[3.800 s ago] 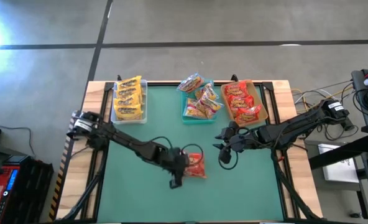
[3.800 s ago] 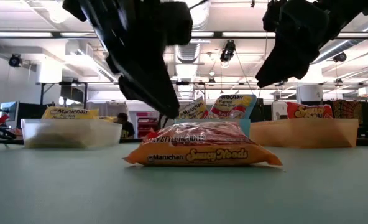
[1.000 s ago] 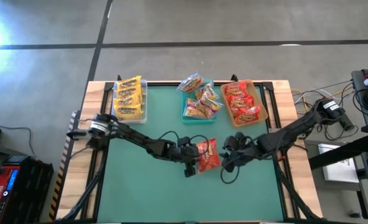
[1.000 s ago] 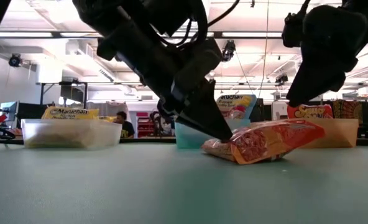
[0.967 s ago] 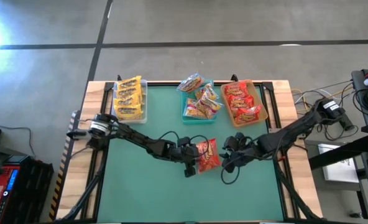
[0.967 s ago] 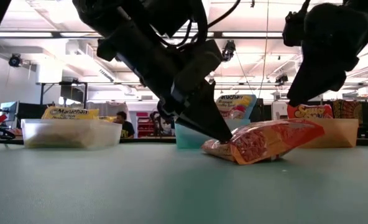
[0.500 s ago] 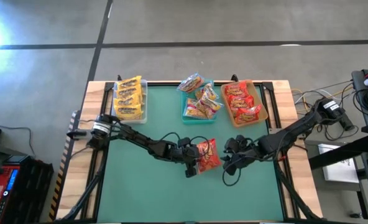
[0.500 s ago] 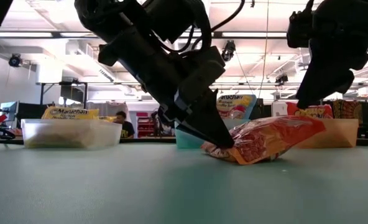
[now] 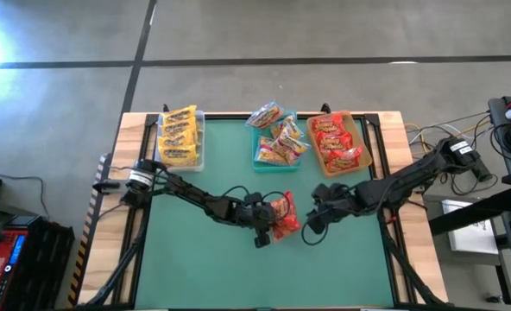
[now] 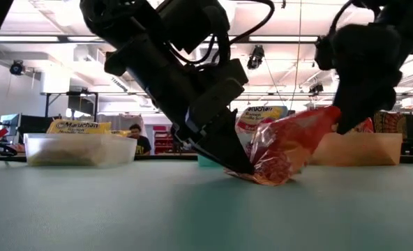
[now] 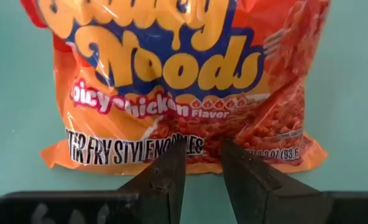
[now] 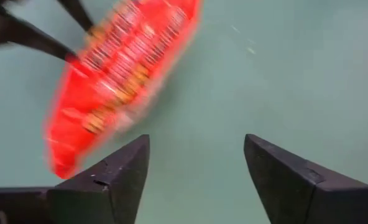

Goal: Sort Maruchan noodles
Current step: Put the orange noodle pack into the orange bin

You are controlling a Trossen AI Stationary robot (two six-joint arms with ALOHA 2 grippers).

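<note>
- We see the left gripper [image 9: 268, 226] pinching the bottom seam of a red noodle packet [image 9: 283, 215] at mid-table, tilted up.
- At the packet's 3 o'clock, the right gripper [image 9: 312, 223] has its fingers spread, holding nothing.

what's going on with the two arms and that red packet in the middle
The robot is sorting ramen packets into three bins at the table's far edge. The left gripper pinches one end of a red noodle packet at mid-table, tipping it up so only its lower end touches the green table. The right gripper sits just beside the packet, open and not holding it. Yellow packets fill the clear bin, mixed ones the teal bin, red ones the tan bin.
</note>
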